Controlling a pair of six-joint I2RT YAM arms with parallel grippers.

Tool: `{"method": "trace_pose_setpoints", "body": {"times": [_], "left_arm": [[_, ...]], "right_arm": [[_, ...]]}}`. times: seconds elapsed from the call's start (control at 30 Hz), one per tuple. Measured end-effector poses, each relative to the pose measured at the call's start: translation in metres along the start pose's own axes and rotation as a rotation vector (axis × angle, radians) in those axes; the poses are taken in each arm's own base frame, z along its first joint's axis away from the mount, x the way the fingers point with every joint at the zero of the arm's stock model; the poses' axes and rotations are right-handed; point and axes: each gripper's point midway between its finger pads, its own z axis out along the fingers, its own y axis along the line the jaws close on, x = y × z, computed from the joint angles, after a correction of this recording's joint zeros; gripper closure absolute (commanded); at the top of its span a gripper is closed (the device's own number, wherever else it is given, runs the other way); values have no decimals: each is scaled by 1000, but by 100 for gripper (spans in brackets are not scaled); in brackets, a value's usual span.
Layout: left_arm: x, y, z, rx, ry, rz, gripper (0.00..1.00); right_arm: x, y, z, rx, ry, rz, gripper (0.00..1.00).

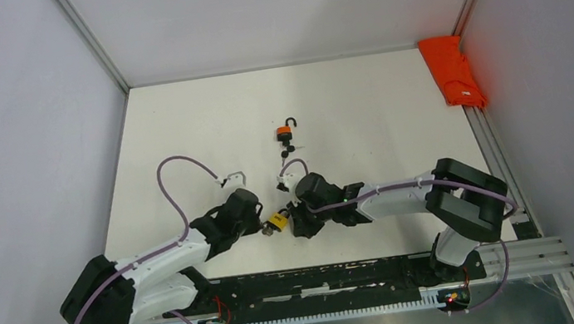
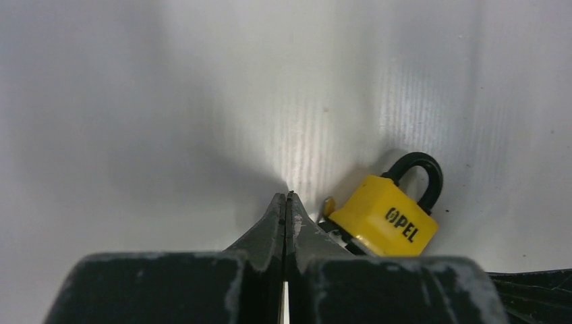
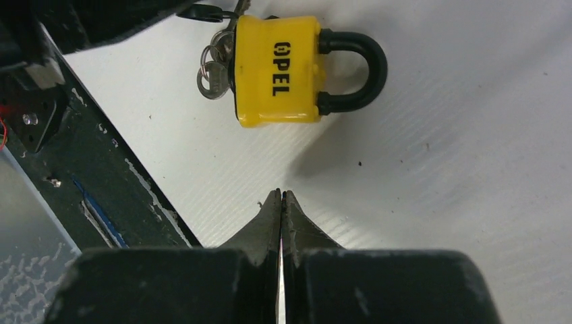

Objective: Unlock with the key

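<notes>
A yellow padlock (image 1: 278, 221) lies flat on the white table between my two grippers, its black shackle (image 3: 364, 71) closed. A ring of silver keys (image 3: 214, 67) sits at the padlock's base; whether one key is in the keyhole I cannot tell. My left gripper (image 2: 288, 197) is shut and empty, its tips just left of the padlock (image 2: 383, 217). The right gripper (image 3: 281, 194) is shut on nothing as well, a short way from the padlock's side (image 3: 278, 69).
An orange padlock (image 1: 286, 133) with its shackle open lies farther back, with dark keys (image 1: 292, 151) beside it. A red cloth (image 1: 454, 73) is at the back right corner. The black base rail (image 1: 324, 278) runs along the near edge.
</notes>
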Motion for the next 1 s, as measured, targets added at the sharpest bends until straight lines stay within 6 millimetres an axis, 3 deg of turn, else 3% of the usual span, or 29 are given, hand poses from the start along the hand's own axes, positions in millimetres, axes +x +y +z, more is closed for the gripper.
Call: {"method": "trace_pose_setpoints", "body": {"times": [0.27, 0.47, 0.6, 0.83, 1.0], "left_arm": [[6, -34, 10, 155, 30, -28, 98], [15, -49, 5, 233, 78, -33, 98], [22, -58, -5, 268, 103, -22, 98], [29, -84, -28, 344, 128, 10, 98], [43, -89, -38, 349, 169, 44, 98]], "right_arm": [[-15, -13, -24, 87, -82, 5, 96], [-33, -39, -46, 190, -153, 9, 92], [-29, -55, -53, 242, -147, 5, 92], [-13, -61, -58, 252, -125, -10, 90], [-4, -61, -62, 252, -119, -22, 86]]}}
